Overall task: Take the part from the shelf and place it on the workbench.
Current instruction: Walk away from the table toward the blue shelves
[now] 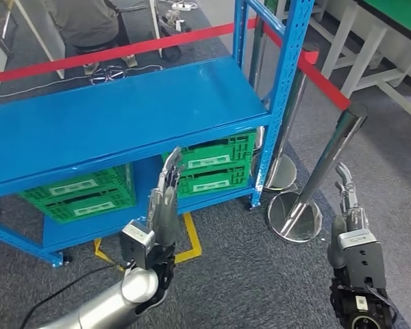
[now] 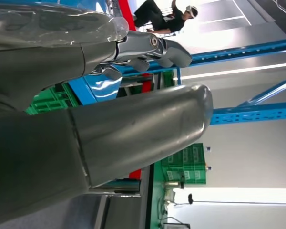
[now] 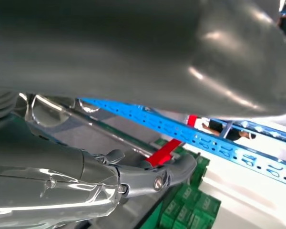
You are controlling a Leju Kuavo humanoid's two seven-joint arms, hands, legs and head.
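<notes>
Approach step — left hand (image 1: 164,202) at 6 o'clock, fingers spread, empty; right hand (image 1: 348,205) at 4 o'clock, empty, fingers apart. Blue shelf (image 1: 116,116) bare; part unseen — next: locate it.

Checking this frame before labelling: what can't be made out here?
- The part to fetch: not identifiable; the blue shelf top looks bare in the head view.
- Green crates: contents hidden under the shelf board; labels too small to read.
- Workbench: cannot tell which surface it is.
- Left hand and right hand: fingers extended, holding nothing; wrist views largely blocked by each hand's own cover.
</notes>
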